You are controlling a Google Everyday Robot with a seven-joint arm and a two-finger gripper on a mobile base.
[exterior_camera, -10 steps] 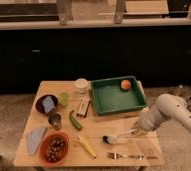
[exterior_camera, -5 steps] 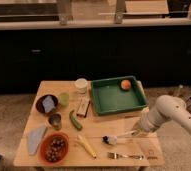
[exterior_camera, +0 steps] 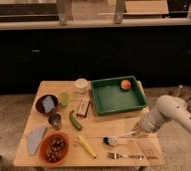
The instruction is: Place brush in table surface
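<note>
The brush (exterior_camera: 117, 138) lies low over the light wooden table surface (exterior_camera: 104, 127) at its front right. Its whitish head with a dark tip points left and its pale thin handle runs right. My gripper (exterior_camera: 137, 133) is at the right end of the handle, low over the table, on the white arm (exterior_camera: 171, 110) that comes in from the right. I cannot tell whether the brush rests on the wood or is held just above it.
A metal fork (exterior_camera: 124, 156) lies in front of the brush, with a yellow banana (exterior_camera: 87, 145) to its left. The green tray (exterior_camera: 114, 102), holding an orange (exterior_camera: 125, 84), stands behind. A cucumber (exterior_camera: 75, 120), a red bowl (exterior_camera: 54, 148), a dark bowl (exterior_camera: 46, 104), cups and a cloth fill the left.
</note>
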